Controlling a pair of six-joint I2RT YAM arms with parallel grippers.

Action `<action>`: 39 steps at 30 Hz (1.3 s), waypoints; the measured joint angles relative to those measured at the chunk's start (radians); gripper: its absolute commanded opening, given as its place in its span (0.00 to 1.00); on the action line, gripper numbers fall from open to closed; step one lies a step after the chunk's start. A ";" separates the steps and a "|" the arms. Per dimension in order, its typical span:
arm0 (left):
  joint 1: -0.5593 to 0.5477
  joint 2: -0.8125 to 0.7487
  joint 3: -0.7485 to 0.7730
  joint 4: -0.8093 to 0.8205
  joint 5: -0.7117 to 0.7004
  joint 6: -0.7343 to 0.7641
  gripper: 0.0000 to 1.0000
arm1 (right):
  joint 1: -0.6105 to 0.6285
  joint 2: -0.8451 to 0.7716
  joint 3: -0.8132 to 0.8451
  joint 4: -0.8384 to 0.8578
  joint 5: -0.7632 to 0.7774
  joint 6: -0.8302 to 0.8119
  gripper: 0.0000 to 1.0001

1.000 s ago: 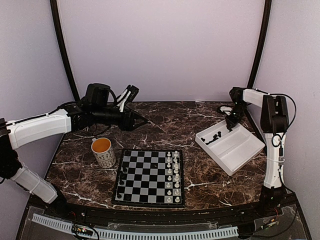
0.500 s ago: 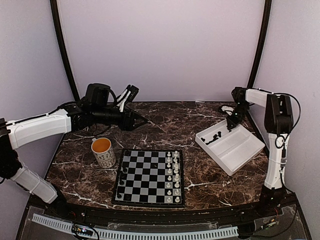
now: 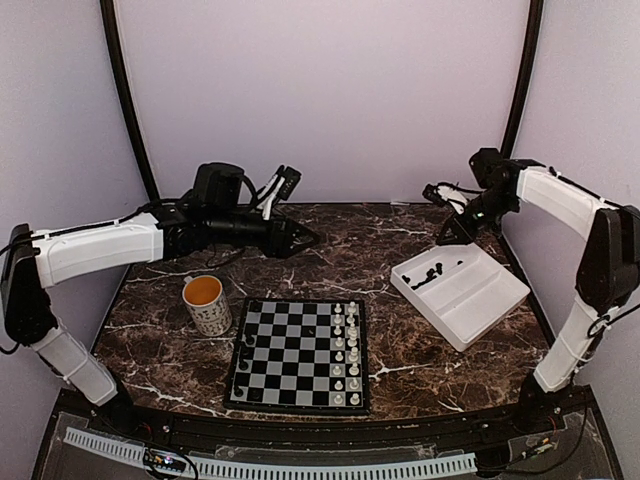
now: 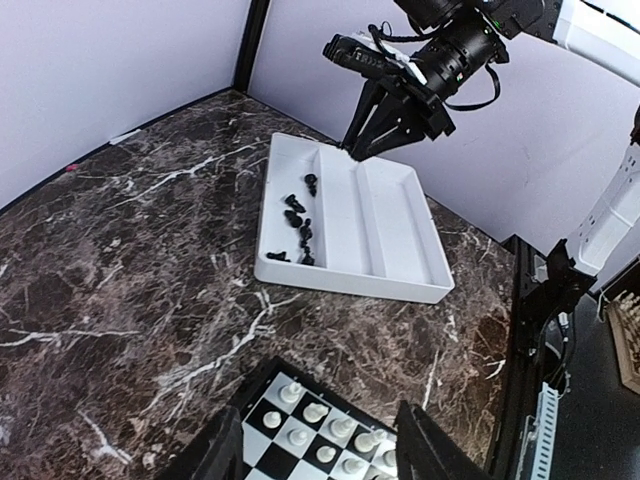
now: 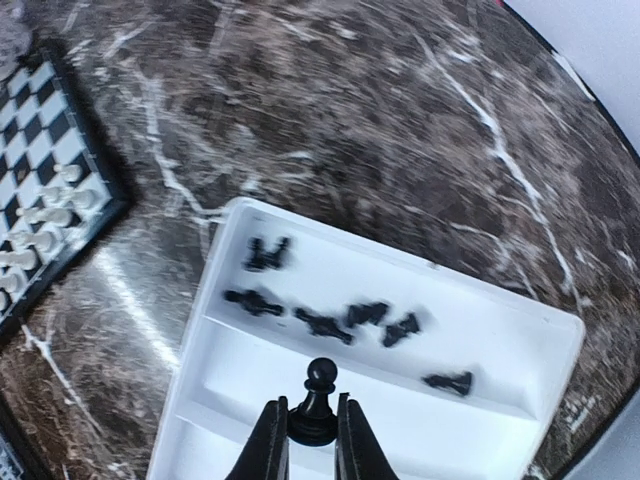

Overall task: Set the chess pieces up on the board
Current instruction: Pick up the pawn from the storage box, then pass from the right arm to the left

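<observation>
Right tool (image 5: 311, 425) risen above the tray (image 3: 490, 300), clamped on a black pawn (image 5: 316, 395), more black pieces (image 5: 330, 322) lying in one outer tray compartment, board (image 3: 300, 355) well left of the tray, left tool (image 4: 325, 450) apart, empty, also well left of it.

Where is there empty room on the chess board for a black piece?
The board is bare through its middle, between the white pieces crowding its right side and a few black pieces on its left edge. The pawn in the right gripper would fit there.
</observation>
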 measured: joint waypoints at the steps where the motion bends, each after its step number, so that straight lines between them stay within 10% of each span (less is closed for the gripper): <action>1: -0.011 0.016 0.013 0.012 0.007 -0.018 0.53 | 0.029 -0.022 -0.023 0.000 -0.026 0.000 0.08; 17: -0.071 0.288 0.108 0.322 0.217 -0.531 0.47 | 0.414 -0.149 -0.044 0.032 -0.177 0.038 0.09; 39: -0.095 0.334 0.146 0.391 0.314 -0.640 0.17 | 0.499 -0.094 0.054 0.024 -0.129 0.056 0.10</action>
